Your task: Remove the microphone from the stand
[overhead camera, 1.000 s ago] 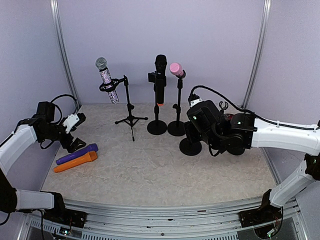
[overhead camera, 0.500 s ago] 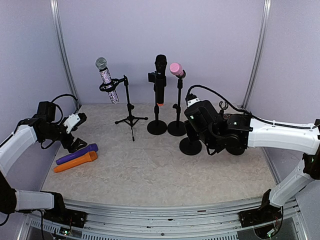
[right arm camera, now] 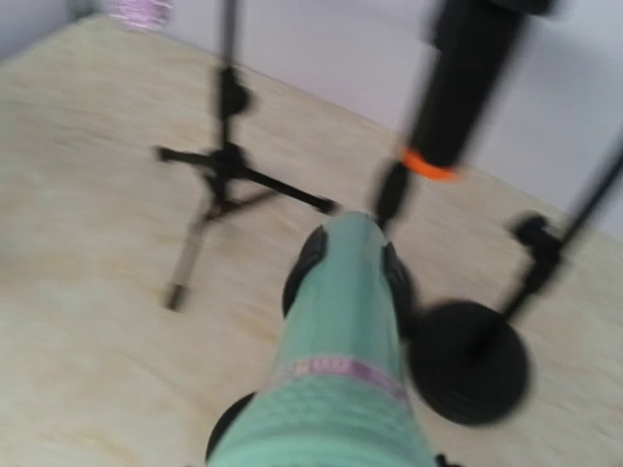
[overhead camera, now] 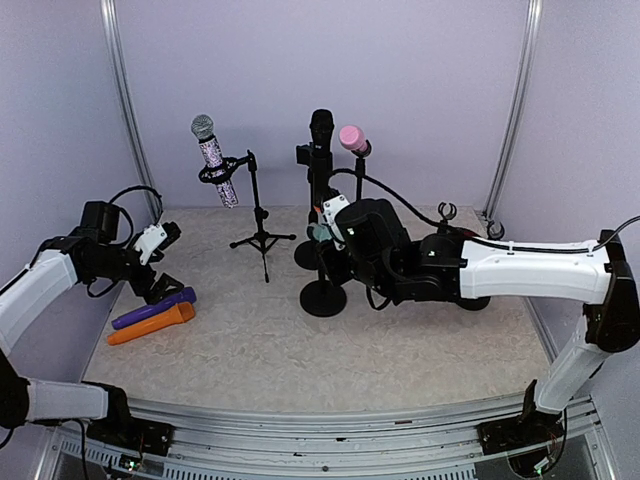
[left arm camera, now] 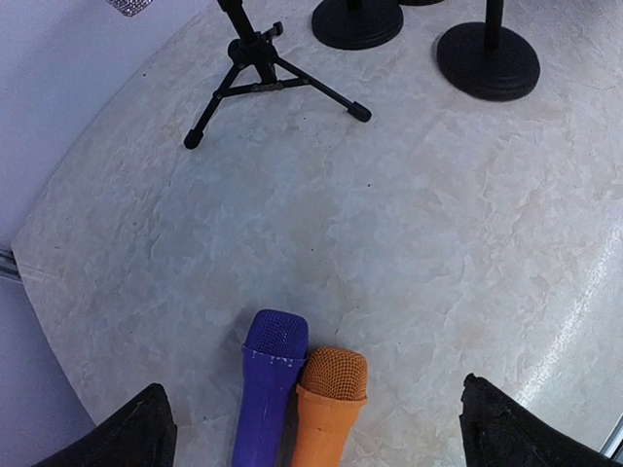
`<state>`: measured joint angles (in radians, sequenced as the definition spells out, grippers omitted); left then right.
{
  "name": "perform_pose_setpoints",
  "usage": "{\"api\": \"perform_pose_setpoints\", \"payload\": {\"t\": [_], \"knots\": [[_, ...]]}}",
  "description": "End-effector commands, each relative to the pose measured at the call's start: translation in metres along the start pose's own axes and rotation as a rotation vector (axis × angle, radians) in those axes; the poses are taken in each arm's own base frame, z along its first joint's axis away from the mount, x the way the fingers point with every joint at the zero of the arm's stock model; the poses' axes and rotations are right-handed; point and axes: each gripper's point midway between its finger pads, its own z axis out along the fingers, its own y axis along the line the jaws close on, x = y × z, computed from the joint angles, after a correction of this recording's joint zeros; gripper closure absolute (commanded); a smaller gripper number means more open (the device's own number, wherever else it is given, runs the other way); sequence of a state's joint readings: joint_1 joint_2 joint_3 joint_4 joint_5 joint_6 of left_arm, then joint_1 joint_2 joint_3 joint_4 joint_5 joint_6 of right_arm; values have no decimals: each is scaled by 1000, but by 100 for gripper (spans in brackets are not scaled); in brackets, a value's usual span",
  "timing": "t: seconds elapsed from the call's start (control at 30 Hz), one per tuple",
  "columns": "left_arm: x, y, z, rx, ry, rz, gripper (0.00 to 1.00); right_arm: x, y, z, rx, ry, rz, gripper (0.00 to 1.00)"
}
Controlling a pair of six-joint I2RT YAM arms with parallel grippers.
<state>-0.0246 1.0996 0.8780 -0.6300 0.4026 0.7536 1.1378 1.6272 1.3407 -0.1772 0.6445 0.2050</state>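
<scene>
The right end effector (overhead camera: 325,240) grasps the green mic (right arm camera: 346,331), which sits tilted well over on its round-based stand (overhead camera: 323,297) near the middle of the tabletop (overhead camera: 250,350), just in front of the black mic (overhead camera: 321,150). The left end effector (overhead camera: 166,262) hangs released above the purple mic (left arm camera: 268,389) and the orange mic (left arm camera: 326,409), which lie touching.

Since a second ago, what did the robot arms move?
The right gripper closed its jaws on the pale green microphone and swung to the left. The black round-base stand below it went left too. The left gripper stayed open above the purple microphone and the orange microphone, and neither of those moved.
</scene>
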Motion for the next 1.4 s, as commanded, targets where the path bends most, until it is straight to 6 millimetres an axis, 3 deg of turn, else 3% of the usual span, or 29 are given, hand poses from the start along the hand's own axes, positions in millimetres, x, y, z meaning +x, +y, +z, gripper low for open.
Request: {"api": "perform_pose_setpoints", "payload": {"t": [0.0, 0.23, 0.4, 0.53, 0.67, 0.9, 0.97, 1.13, 1.37], "knots": [[-25, -3, -2, 16, -92, -37, 1, -70, 43, -4, -137, -209, 94, 100], [-51, -14, 6, 77, -156, -76, 4, -87, 109, 15, -237, -269, 44, 100], [-65, -25, 19, 154, -191, -135, 9, -93, 134, 24, -268, -287, 46, 100], [-64, -31, 40, 169, -171, -150, 16, -93, 148, 26, -278, -284, 51, 100], [-68, -25, 61, 157, -173, -186, 24, -93, 154, 26, -272, -279, 67, 100], [-88, -6, 85, 131, -223, -255, 45, -94, 155, 19, -263, -278, 55, 100], [-101, -20, 90, 170, -241, -237, 46, -95, 155, 18, -269, -279, 58, 100], [-105, -41, 95, 282, -237, -236, 48, -90, 158, 16, -273, -269, 60, 100], [-103, -44, 98, 268, -246, -245, 48, -84, 160, 16, -284, -259, 81, 100]]}}
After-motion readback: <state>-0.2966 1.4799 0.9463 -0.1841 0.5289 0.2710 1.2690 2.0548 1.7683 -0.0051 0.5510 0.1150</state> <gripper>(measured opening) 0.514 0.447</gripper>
